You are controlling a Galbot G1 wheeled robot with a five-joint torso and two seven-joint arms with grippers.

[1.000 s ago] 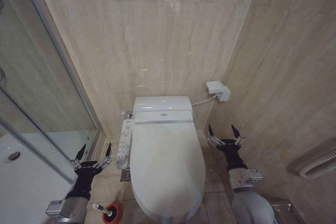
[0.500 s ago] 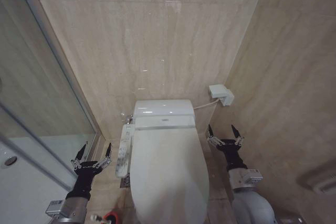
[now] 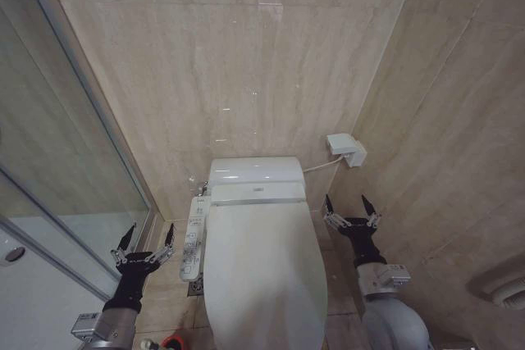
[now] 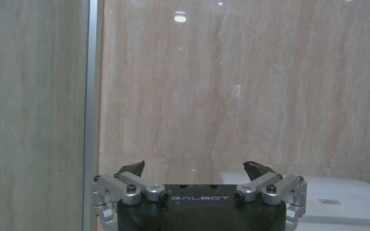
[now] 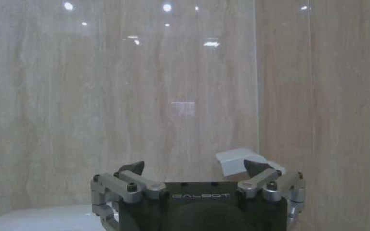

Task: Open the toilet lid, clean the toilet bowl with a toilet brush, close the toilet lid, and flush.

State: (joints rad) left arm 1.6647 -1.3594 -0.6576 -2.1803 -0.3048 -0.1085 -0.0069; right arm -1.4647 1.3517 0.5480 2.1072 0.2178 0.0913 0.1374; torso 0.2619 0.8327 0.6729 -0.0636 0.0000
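The toilet lid (image 3: 262,272) is seen shut; the left gripper (image 3: 146,238) and right gripper (image 3: 351,206) are held either side, jaws wide, seemingly readied for lifting

Large smooth white plastic oval toilet lid (image 3: 262,272) down over white ceramic toilet bowl (image 3: 215,327), centre, against beige tiled back wall (image 3: 238,63). White side control panel (image 3: 193,234) along toilet's left edge. Left gripper (image 3: 146,237) left of toilet, above floor, beside glass shower screen (image 3: 49,161). Right gripper (image 3: 351,206) right of toilet, near side wall. Small white wall box (image 3: 345,149) behind and above right gripper. Small round red holder cup (image 3: 171,342) on floor, below left gripper.
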